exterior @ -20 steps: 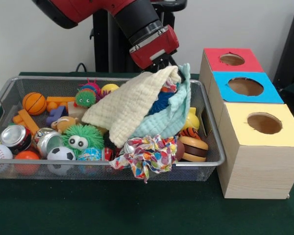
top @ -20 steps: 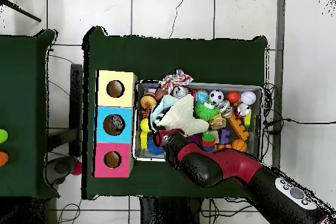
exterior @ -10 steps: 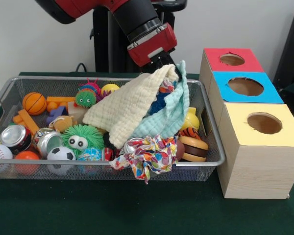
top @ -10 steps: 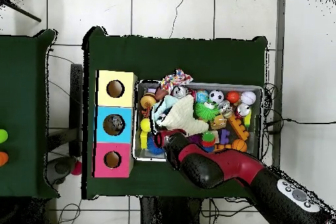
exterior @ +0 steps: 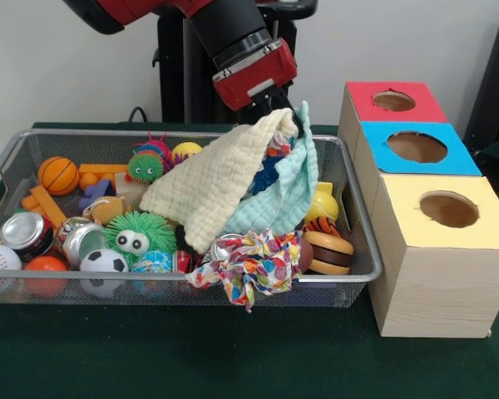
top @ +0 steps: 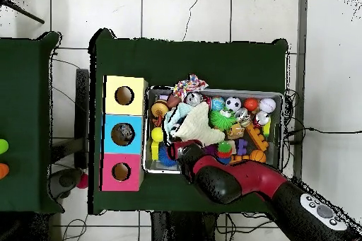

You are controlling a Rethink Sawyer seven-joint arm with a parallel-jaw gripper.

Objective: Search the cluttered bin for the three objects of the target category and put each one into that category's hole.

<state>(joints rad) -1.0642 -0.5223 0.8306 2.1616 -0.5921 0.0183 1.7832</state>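
Front view
Gripper: the gripper [exterior: 276, 112] is hanging over the bin's far rim, toward the boxes' end, clenched on the peak of a cream cloth [exterior: 212, 179]; a mint cloth [exterior: 284, 193] is rising to the same peak, and I cannot tell whether it is pinched too.
Cloths: both are draping from the peak down and toward the near rim, the cream one's long axis slanting to the bin's middle.
Third cloth: a patterned cloth [exterior: 248, 262] is spilling over the bin's [exterior: 349, 218] near rim, directly below the gripper and apart from it.
Holes: the red box [exterior: 422, 100], blue box [exterior: 457, 158] and yellow box [exterior: 495, 224] are standing just beside the bin's end.
Judgement: which hole takes cloths is not shown.

Overhead view
Arm: the arm [top: 247, 181] is reaching over the bin's bottom rim.
Cream cloth: it [top: 196, 126] is fanning out from the gripper toward the bin's middle.
Boxes: they are lining the bin's left end, with the blue box [top: 122, 133] nearest the gripper.
Room: the lifted cloths need to clear the bin's end wall and the taller boxes beside it; balls and toys are crowding the other end.
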